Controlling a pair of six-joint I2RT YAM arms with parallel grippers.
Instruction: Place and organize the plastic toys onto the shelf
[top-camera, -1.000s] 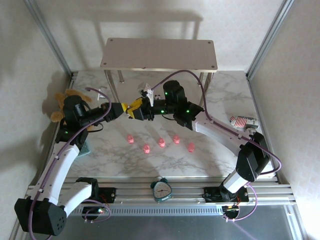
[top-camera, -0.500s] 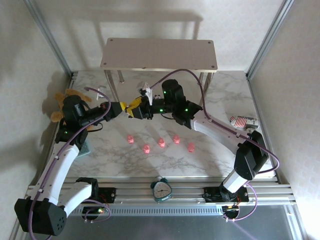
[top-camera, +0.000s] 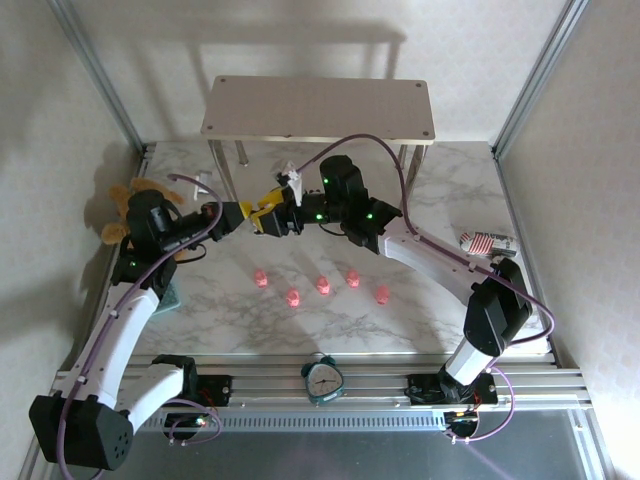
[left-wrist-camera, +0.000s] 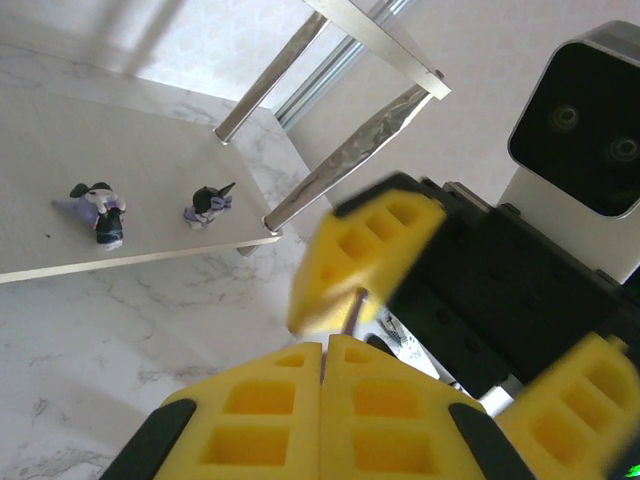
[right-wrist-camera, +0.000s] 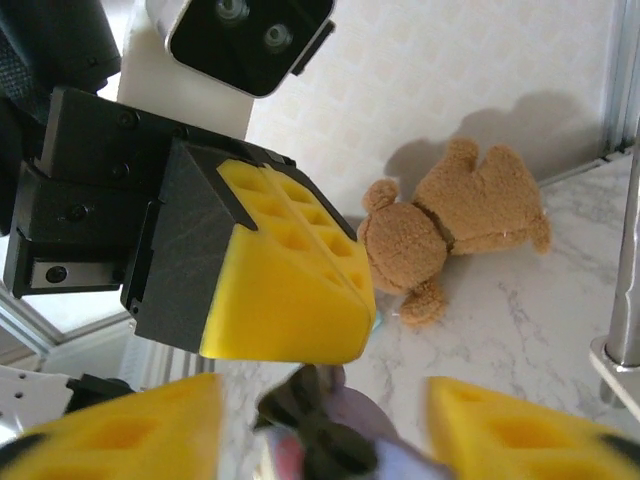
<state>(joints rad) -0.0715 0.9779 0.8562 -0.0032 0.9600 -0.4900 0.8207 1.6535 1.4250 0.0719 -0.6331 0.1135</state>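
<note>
A dark purple-and-white figurine (right-wrist-camera: 318, 440) hangs above the table between the two grippers. My left gripper (left-wrist-camera: 325, 350) is shut on a thin purple part of it (left-wrist-camera: 352, 312). My right gripper (right-wrist-camera: 325, 420) is open, its yellow fingers (left-wrist-camera: 365, 250) wide apart on either side of the figurine. Both grippers meet in front of the shelf (top-camera: 318, 108), the left gripper (top-camera: 248, 215) facing the right gripper (top-camera: 270, 208). Two more purple-and-white figurines (left-wrist-camera: 98, 210) (left-wrist-camera: 207, 205) stand on the shelf's lower board (left-wrist-camera: 60, 150). Several pink pigs (top-camera: 322, 285) lie in a loose row on the marble table.
A brown teddy bear (top-camera: 125, 205) lies at the left edge, behind the left arm. The teal alarm clock (top-camera: 323, 380) sits at the near edge. A striped can (top-camera: 487, 243) lies at the right. The shelf's silver legs (left-wrist-camera: 350, 155) stand close behind the grippers.
The right gripper has slid a little left and back, closer onto the left gripper, with the figurine between its fingers. The left arm has barely moved.
</note>
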